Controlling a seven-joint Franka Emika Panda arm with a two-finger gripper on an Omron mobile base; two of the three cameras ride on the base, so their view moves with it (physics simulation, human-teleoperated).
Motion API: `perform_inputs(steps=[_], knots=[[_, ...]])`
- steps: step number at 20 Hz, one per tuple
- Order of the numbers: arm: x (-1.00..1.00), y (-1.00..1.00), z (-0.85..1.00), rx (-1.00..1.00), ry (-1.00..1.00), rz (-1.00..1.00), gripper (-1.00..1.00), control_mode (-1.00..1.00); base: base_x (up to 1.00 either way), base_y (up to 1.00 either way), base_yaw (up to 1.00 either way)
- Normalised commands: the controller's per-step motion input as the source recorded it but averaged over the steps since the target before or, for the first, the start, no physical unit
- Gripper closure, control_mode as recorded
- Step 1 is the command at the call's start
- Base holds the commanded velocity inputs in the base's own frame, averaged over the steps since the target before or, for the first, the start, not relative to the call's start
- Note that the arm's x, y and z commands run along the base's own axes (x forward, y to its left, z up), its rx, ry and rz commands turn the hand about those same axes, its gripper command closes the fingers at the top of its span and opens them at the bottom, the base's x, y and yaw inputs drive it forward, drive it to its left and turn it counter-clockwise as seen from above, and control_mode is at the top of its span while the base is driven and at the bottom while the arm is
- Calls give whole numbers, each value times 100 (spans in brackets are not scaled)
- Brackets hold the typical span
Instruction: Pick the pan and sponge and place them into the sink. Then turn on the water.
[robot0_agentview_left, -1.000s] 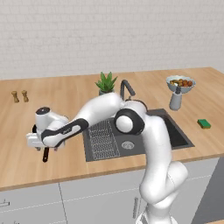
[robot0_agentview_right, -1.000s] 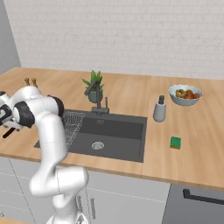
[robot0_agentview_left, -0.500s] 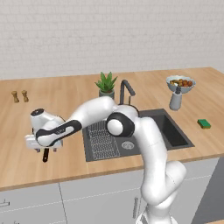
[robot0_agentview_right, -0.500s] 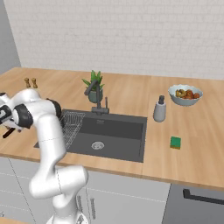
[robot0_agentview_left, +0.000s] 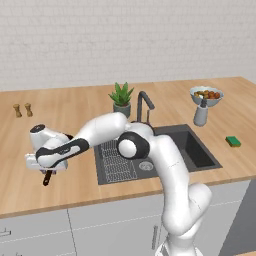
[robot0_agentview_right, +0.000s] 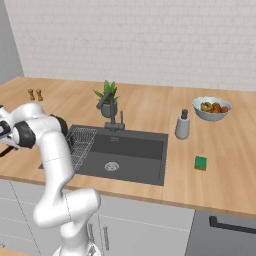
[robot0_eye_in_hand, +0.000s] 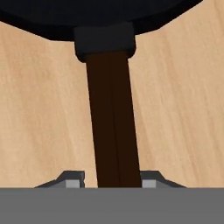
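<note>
**Dark fingertips flank the pan handle**

Dark-tipped claw (robot0_eye_in_hand: 119, 183) sits low over the wooden counter (robot0_agentview_left: 75, 112), left of the sink (robot0_agentview_left: 195, 147), its tips close on either side of the pan's handle (robot0_eye_in_hand: 113, 122); whether they actually pinch it cannot be told. The black pan (robot0_eye_in_hand: 87, 15) lies flat on the counter. The green sponge (robot0_agentview_left: 233, 141) rests right of the sink, below the fruit bowl (robot0_agentview_left: 206, 95).

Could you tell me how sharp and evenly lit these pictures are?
Left base view: flat, even light, soft shadow inside the sink. Right base view: the same, no glare. Hand view: the pan's handle looms close with soft edges, and the wood grain looks smeared.
</note>
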Motion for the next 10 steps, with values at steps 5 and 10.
perform_inputs(steps=[5,10], knots=[[-19,-4,-7,1,-1,-6,100,-100,0,0,0],[-21,-1,41,6,-5,-7,100,-100,0,0,0]])
